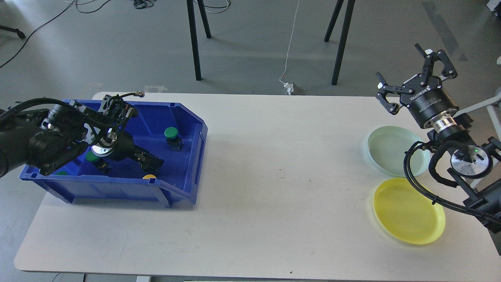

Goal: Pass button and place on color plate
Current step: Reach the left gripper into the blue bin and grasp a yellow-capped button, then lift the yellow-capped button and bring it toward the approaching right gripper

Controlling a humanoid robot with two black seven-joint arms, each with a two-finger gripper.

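Note:
My left gripper (151,161) reaches down into the blue bin (195,129), low over the spot where a yellow button stood; that button is hidden under the dark fingers, and I cannot tell them apart. A second yellow button (149,176) peeks up by the bin's front wall. A green button (171,133) stands at the back right of the bin, and another green button (91,156) sits partly behind my left wrist. My right gripper (403,68) is open and empty, raised above the table's far right. The pale green plate (387,150) and yellow plate (409,211) lie below it.
A third green cap (61,172) shows at the bin's front left corner. The white table (282,188) stretches between the bin and the plates. My right arm's cable (415,178) hangs over the edges of both plates.

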